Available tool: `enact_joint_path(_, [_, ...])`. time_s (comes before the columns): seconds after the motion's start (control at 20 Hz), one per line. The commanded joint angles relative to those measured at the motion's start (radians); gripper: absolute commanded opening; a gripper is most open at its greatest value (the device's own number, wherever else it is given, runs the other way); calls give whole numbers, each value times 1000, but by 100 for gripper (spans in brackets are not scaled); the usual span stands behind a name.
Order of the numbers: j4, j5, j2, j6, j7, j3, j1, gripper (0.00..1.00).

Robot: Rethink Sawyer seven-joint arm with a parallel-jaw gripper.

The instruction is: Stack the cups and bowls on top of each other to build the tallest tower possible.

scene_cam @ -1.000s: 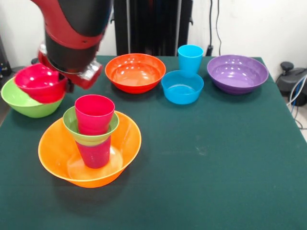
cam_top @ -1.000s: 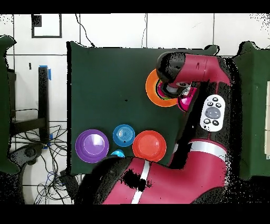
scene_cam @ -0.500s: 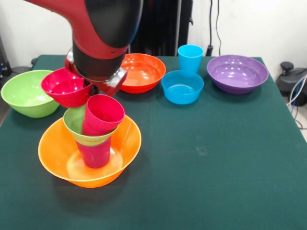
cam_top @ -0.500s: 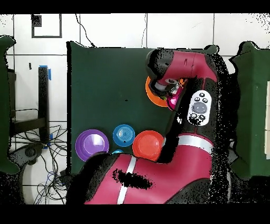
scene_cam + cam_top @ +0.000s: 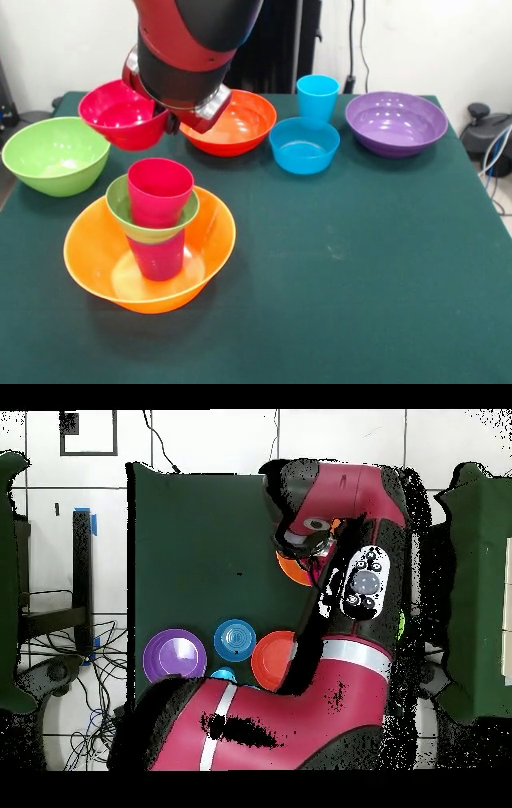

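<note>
1. One tower [image 5: 156, 232] is seen near the left edge of the table [image 5: 360, 264], toward the front edge in the front view.
2. Its base is made by a big orange bowl [image 5: 96, 260], wide, round and shiny.
3. A red-pink cup [image 5: 160, 258] is stood inside the orange bowl.
4. A small lime green bowl [image 5: 118, 204] is set on top of that cup.
5. Another red-pink cup [image 5: 160, 192] is stood upright inside the small green bowl, and it is the top of the tower.
6. A small pink-red bowl [image 5: 120, 114] is held up in the air at the end of the red and black arm [image 5: 196, 48]. It is tilted and is seen above and behind the tower. It is empty.
7. The gripper's fingers are closed on the rim of that bowl.
8. A big lime green bowl [image 5: 52, 156] is seen at the left edge of the table. It is empty.
9. A big red-orange bowl [image 5: 240, 124] is seen near the far edge, partly behind the arm.
10. A small blue bowl [image 5: 304, 146] is set beside it, and a sky blue cup [image 5: 317, 98] is stood just behind the blue bowl.
11. A big purple bowl [image 5: 396, 122] is seen near the far right corner. It is empty.
12. In the overhead view the tower is mostly covered by the arm, and only a bit of the orange bowl is shown.
</note>
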Motion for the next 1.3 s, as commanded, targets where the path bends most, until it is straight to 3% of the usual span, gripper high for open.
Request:
enact_joint_path(0.05, [-12, 18, -14, 54, 144, 20, 23, 0])
enact_joint_path(0.45, [-29, 16, -21, 41, 141, -14, 21, 0])
enact_joint_path(1.3, [-357, 118, 168, 111, 292, -40, 20, 0])
